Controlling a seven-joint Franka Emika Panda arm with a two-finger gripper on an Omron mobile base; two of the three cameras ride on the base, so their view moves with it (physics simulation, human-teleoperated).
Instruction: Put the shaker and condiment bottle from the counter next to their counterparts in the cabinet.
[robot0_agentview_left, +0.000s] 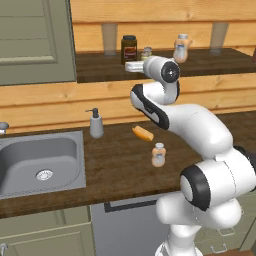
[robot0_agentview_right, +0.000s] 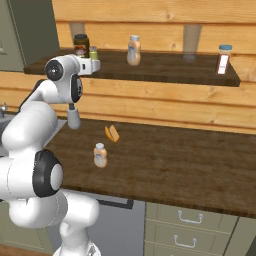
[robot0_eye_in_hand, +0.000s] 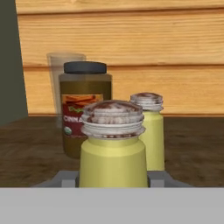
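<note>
The shaker (robot0_eye_in_hand: 113, 148), yellow-green with a silver cap, stands upright on the cabinet's dark floor (robot0_eye_in_hand: 192, 144). My gripper (robot0_eye_in_hand: 113, 179) is shut on its base, a grey fingertip (robot0_eye_in_hand: 66, 179) pressed at each side. Its twin shaker (robot0_eye_in_hand: 148, 131) stands just behind it to the right. From the left base view my hand (robot0_agentview_left: 134, 66) reaches onto the cabinet shelf (robot0_agentview_left: 215, 62) below a shaker (robot0_agentview_left: 146, 52). The condiment bottle (robot0_agentview_left: 158, 154) (robot0_agentview_right: 100, 155) stands on the counter. Its counterpart bottle (robot0_agentview_left: 181, 48) (robot0_agentview_right: 133, 50) stands on the shelf, right of my hand.
A dark brown jar (robot0_eye_in_hand: 83, 113) (robot0_agentview_left: 129, 48) stands behind and left of the shaker. An orange wedge (robot0_agentview_left: 142, 133) and a grey soap dispenser (robot0_agentview_left: 95, 124) are on the counter beside the sink (robot0_agentview_left: 40, 160). A blue-capped jar (robot0_agentview_right: 223, 59) sits far right on the shelf.
</note>
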